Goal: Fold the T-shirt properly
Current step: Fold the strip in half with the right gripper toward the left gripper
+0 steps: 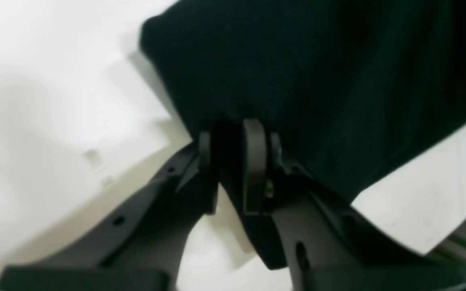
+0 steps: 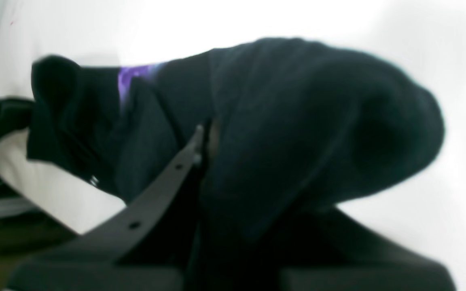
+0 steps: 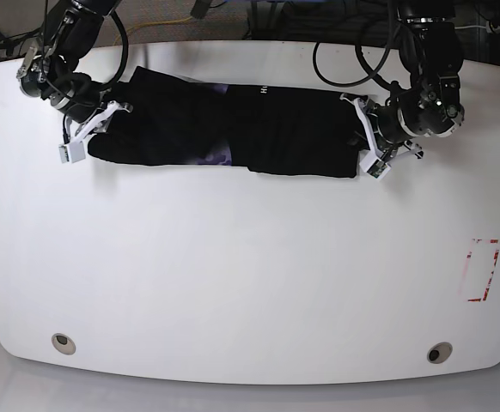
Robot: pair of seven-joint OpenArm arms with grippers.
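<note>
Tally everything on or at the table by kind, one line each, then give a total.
T-shirt (black, lying in a long band): 1
Grippers, left gripper and right gripper, each at one end of the shirt: 2
Red-outlined rectangle mark on the table: 1
Round holes near the table's front edge: 2
Total: 6

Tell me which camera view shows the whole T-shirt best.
The base view: the T-shirt lies there as one long black band on the white table, both ends visible. The left wrist view shows only dark cloth by the fingers; the right wrist view shows a blurred bunch with purple print.
</note>
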